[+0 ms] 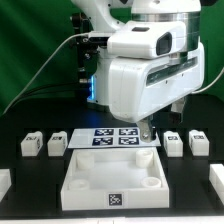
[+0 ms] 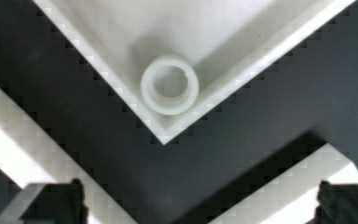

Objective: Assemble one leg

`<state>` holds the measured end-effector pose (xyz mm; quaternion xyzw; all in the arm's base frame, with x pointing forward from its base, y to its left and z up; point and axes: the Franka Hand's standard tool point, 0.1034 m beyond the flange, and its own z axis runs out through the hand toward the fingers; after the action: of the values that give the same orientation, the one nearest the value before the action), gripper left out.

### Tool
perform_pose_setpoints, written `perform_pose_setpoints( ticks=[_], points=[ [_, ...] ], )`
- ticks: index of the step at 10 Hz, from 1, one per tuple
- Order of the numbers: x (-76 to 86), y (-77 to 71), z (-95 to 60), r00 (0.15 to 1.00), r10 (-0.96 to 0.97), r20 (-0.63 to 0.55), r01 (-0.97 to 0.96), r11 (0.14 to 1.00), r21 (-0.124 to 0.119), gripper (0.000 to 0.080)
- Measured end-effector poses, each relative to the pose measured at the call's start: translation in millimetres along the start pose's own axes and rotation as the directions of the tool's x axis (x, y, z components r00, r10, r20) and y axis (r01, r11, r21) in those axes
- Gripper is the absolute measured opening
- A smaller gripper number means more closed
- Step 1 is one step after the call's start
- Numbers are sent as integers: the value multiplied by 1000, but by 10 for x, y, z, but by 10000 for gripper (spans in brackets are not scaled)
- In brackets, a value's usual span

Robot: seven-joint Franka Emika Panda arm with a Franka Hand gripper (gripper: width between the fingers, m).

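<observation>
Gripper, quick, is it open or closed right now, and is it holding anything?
Gripper: open, holding nothing, fingertips apart above a corner socket of the white tray.

Watching remotely, I see the white tray part (image 1: 110, 178) filling the middle front of the surface (image 1: 30, 205). Its raised walls and a round corner socket (image 2: 169, 84) are the main things to clear. Just behind it lies the marker board (image 1: 113, 136), flat and low. Two legs (image 1: 31, 143) stand close together on the exterior view's left, and two more legs (image 1: 173, 143) on its right. Bare black lanes run between each pair and the tray. The fingers (image 2: 51, 203) stand apart over a tray corner with nothing between them. More white parts (image 1: 217, 178) crowd both front edges.
</observation>
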<state>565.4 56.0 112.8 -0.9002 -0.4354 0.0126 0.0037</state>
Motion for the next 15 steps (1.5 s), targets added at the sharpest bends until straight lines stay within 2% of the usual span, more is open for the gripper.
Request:
perform_pose_setpoints(
  ticks=[8,11,13,14,15],
  points=[
    [-1,-1,3,1000,0,0,0,1000,0,649],
    [-40,-8,10,996,-90,2,90,996,1,649],
    [-443,-175,60,935,-355,13,355,935,17,649],
    [-667,-237,126,877,-481,9,481,877,18,649],
    [-820,-247,208,832,-555,6,555,832,23,649]
  ],
)
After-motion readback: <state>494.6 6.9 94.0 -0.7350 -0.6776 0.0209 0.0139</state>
